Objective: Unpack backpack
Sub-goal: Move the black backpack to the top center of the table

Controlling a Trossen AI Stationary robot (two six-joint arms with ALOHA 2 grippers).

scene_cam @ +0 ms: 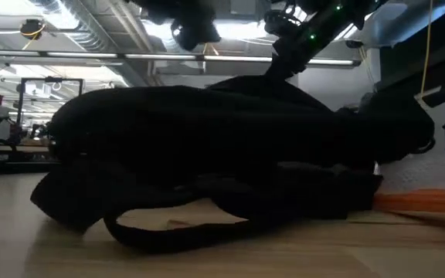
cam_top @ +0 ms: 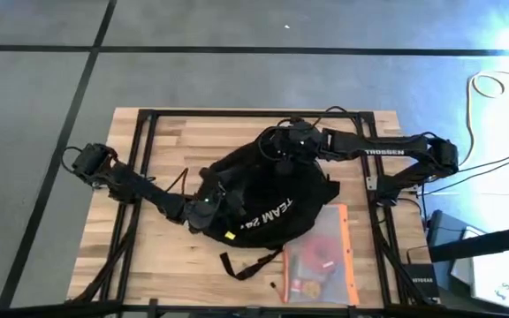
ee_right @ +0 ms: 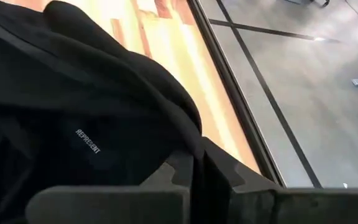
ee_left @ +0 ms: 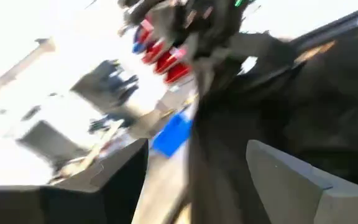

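High view: the backpack (cam_top: 263, 203) sits at mid-counter, lettering side up. Just beside it, touching its near-right edge, lies a clear zip pouch (cam_top: 322, 254) with an orange border, and inside it are reddish and brownish small items, too small to name. The left end effector (cam_top: 203, 210) is pressed into the backpack's left side; whether it is clenched or released cannot be told here. The right end effector (cam_top: 283, 141) is at the backpack's far edge. The wooden counter (cam_top: 162, 141) has bare planks along its far side and at the near-left corner, and a black frame rail runs round its edges.

Low view: the backpack (scene_cam: 207, 147) fills nearly the whole width, slumped, with a strap (scene_cam: 168, 232) looping out onto the counter in front. One arm comes down onto its top. An orange strip shows at the right, touching the backpack's base.

Left wrist view: heavily blurred, with dark fabric (ee_left: 303, 106) close against the lens and red and blue shapes beyond that cannot be made out.

Right wrist view: here is what the others miss. The right end effector (ee_right: 199, 171) is clenched on a fold of the backpack's black fabric (ee_right: 92, 118), with small "REPRESENT" lettering just beside the pinch. The counter's edge rail and grey floor lie beyond.
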